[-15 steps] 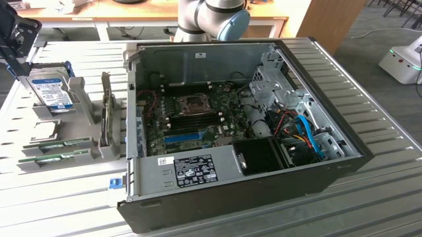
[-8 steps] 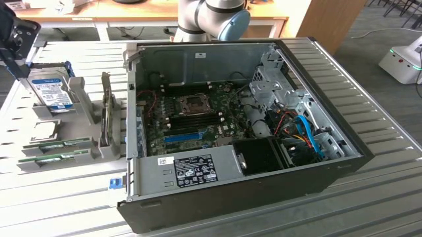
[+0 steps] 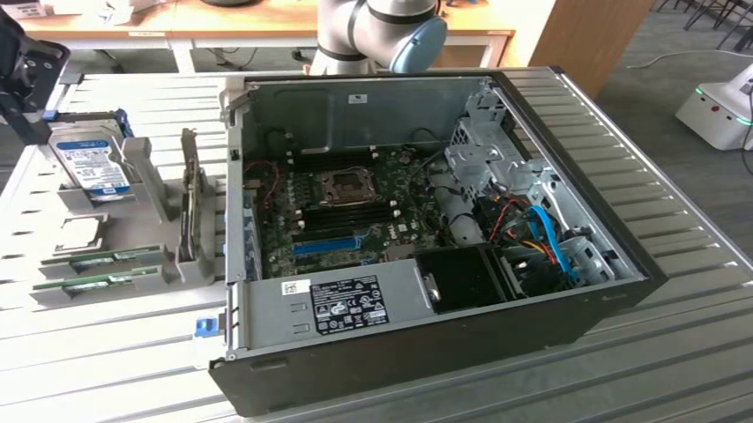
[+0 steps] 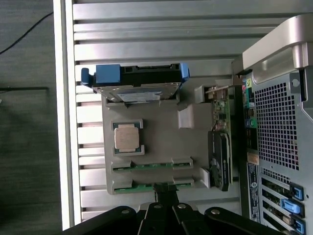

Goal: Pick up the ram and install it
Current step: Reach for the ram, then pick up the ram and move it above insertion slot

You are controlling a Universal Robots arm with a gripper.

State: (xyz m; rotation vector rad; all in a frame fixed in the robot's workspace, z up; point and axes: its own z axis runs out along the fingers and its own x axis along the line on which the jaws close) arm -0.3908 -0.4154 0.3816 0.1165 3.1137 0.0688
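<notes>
Hangs above the grey tray [image 4: 161, 132], hand [image 4: 166, 188] pressed together and holding nothing, lined up with the ram [image 4: 134, 186] in the tray's outermost slot.

You work on a pale slatted metal table [image 3: 671, 203]. Behind it stands a wooden desk [image 3: 235, 35] on white legs. Grey carpet floor [image 3: 682, 44] lies at the exterior view's right, with a white unit [image 3: 720, 110] showing a green light.

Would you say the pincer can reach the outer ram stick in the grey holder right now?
Probably yes: the ram stands uncovered in the grey holder, at its edge, with the pincer lined up over it and nothing between. Its jaws are shut, though, so they could not straddle it.
</notes>
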